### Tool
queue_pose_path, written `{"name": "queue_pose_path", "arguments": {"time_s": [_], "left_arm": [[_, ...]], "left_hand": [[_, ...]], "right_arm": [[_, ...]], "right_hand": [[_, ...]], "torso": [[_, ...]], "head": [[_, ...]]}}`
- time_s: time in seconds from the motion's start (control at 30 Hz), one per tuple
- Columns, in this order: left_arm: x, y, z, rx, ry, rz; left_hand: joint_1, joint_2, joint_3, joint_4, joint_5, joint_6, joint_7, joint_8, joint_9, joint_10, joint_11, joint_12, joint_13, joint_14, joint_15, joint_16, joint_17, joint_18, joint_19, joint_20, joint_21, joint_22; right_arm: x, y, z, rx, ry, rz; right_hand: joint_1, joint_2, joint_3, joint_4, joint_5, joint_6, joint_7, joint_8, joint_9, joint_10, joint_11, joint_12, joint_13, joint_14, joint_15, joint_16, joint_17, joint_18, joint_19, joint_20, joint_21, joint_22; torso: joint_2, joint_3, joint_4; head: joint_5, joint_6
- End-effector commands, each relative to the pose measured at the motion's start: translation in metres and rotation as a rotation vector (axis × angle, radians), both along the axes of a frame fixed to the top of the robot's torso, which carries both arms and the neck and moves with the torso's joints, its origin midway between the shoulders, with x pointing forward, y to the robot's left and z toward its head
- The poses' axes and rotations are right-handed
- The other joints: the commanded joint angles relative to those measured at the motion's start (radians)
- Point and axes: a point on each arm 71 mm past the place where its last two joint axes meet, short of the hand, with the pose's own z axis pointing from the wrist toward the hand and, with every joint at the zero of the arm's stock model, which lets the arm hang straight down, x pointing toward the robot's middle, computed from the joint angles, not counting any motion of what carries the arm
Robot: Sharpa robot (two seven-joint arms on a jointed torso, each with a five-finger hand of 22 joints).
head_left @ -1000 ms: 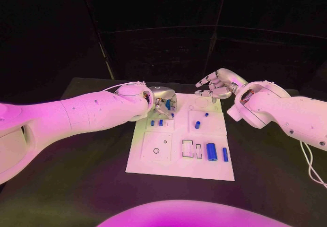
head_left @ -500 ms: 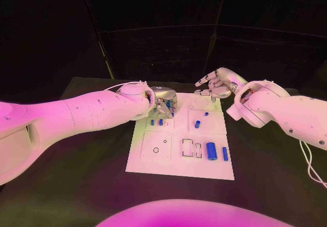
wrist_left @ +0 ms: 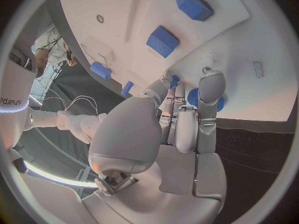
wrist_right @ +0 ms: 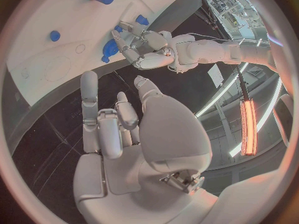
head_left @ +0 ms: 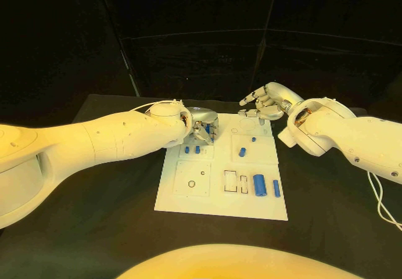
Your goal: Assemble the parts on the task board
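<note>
Left robot hand (head_left: 199,123) is at the white board's (head_left: 219,203) 11 o'clock corner, fingers pinching a small blue part (wrist_left: 198,97); the left wrist view shows this, the head view partly hides it. Right robot hand (head_left: 266,102) hovers spread at 1 o'clock. Risk: part slips or jams if tilted

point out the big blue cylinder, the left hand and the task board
big blue cylinder (head_left: 259,185): head view, middle of its body.
left hand (head_left: 201,124): head view, middle of the silver hand.
task board (head_left: 219,204): head view, bare white area near its front edge.
</note>
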Motion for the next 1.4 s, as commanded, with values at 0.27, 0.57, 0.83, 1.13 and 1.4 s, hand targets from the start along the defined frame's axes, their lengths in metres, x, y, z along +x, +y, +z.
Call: {"name": "queue_pose_path", "arguments": {"time_s": [0.27,0.57,0.83,1.13,1.4], "left_arm": [[-0.001,0.000,-0.007,0.075,0.053,-0.004],[0.000,0.002,-0.003,0.036,-0.006,0.000],[-0.003,0.008,0.010,-0.041,-0.077,-0.006],[-0.002,0.014,0.033,-0.125,-0.102,0.019],[-0.003,0.034,0.036,-0.109,-0.078,0.055]], "left_hand": [[0.002,0.012,0.049,-0.016,0.001,0.019,0.007,-0.017,-0.015,0.034,0.000,-0.020,-0.022,0.033,-0.005,0.006,-0.007,-0.012,0.010,-0.004,0.027,0.026],[0.023,0.027,0.100,-0.042,0.001,0.033,0.014,-0.026,-0.023,0.065,-0.001,-0.029,-0.034,0.036,-0.006,0.012,-0.002,-0.015,0.012,-0.005,0.046,0.046],[-0.002,0.012,0.161,-0.065,0.000,0.051,0.019,-0.043,-0.037,0.090,0.002,-0.058,-0.057,0.039,-0.004,0.016,-0.002,-0.018,0.014,-0.004,0.064,0.067],[-0.017,0.006,0.191,-0.074,0.001,0.061,0.020,-0.051,-0.043,0.103,0.003,-0.071,-0.065,0.039,-0.004,0.016,-0.006,-0.018,0.014,-0.004,0.070,0.074],[-0.023,0.002,0.200,-0.076,0.001,0.068,0.019,-0.053,-0.044,0.111,0.002,-0.074,-0.067,0.039,-0.004,0.016,-0.007,-0.018,0.014,-0.004,0.073,0.078]], "right_arm": [[0.000,0.001,0.002,0.006,-0.006,0.007],[0.000,0.002,0.002,0.006,-0.007,0.008],[0.000,0.001,0.002,0.006,-0.009,0.007],[0.001,0.001,0.001,0.005,-0.009,0.004],[0.001,0.000,0.001,0.004,-0.008,0.001]], "right_hand": [[0.001,0.006,-0.001,0.007,0.005,-0.005,0.001,0.003,-0.001,-0.006,-0.002,-0.003,-0.001,0.047,-0.006,-0.004,-0.001,0.014,-0.007,0.000,-0.004,-0.001],[0.001,0.006,-0.001,0.007,0.005,-0.005,0.001,0.003,-0.001,-0.006,-0.002,-0.003,-0.001,0.047,-0.006,-0.004,-0.001,0.014,-0.007,0.000,-0.004,-0.001],[0.003,0.007,0.000,0.008,0.008,-0.005,0.001,0.003,-0.001,-0.005,-0.002,-0.002,0.001,0.047,-0.006,-0.004,0.000,0.013,-0.006,0.000,-0.003,0.000],[0.003,0.007,0.000,0.008,0.008,-0.005,0.001,0.003,-0.001,-0.005,-0.002,-0.002,0.001,0.047,-0.006,-0.004,0.000,0.013,-0.006,0.000,-0.003,0.000],[0.003,0.007,0.000,0.008,0.008,-0.005,0.001,0.003,-0.001,-0.005,-0.002,-0.002,0.001,0.047,-0.006,-0.004,0.000,0.013,-0.006,0.000,-0.003,0.000]], "torso": [[0.000,0.0000,0.0000],[0.000,-0.0006,0.0013],[-0.001,-0.0002,0.0021],[-0.001,-0.0013,0.0027],[0.000,-0.0001,0.0017]], "head": [[0.000,-0.001],[-0.003,0.000],[-0.001,0.003],[0.008,0.007],[0.011,0.008]]}}
